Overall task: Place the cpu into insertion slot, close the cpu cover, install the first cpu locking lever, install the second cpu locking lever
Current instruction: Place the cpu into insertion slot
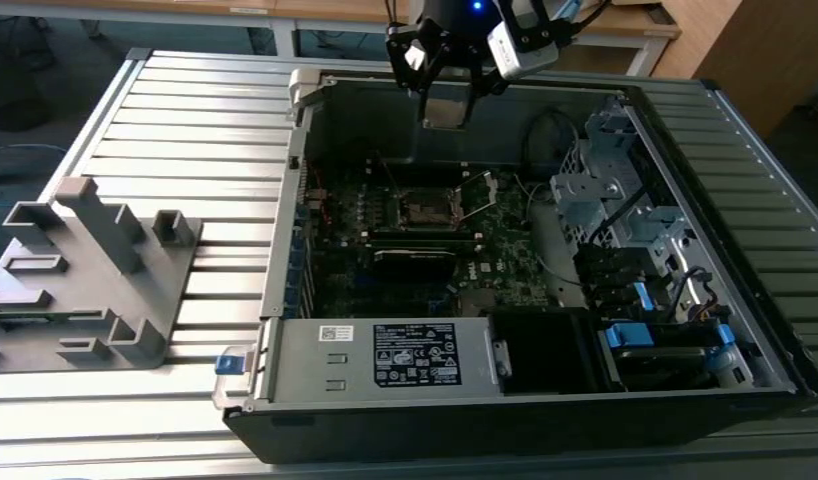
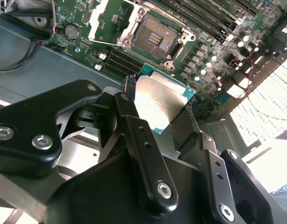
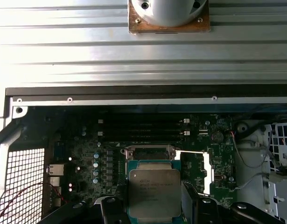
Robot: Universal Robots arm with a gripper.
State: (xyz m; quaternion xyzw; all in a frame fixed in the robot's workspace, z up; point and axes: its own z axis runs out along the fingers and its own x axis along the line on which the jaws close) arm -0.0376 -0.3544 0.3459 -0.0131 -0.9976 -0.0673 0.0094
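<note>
cpu sits clamped in the gripper, silver top showing. A black finger presses on each of two opposite edges, so the jaws are closed on the chip. In the first wrist view the cpu hangs clear of the board, partly covering the insertion slot that lies beyond it.

In the exterior view, with the insertion slot as the middle of the dial, the gripper is at twelve o'clock, high over the far rim of the open computer case. The pale slab between its fingers there is probably the cpu, though that view is too coarse to be sure. At about two o'clock, touching the socket's edge, the cpu cover is swung up and open. The labelled power supply box is at six o'clock, and drive bays are at three.

In the second wrist view the insertion slot is bare and dark inside its silver rim. The cpu cover is folded back beside it, and a thin wire lever runs along the cover's edge, unlatched. Long black memory slots lie on either side of the socket.

Outside the case, at nine o'clock, a grey fixture stands on the ribbed metal table.
</note>
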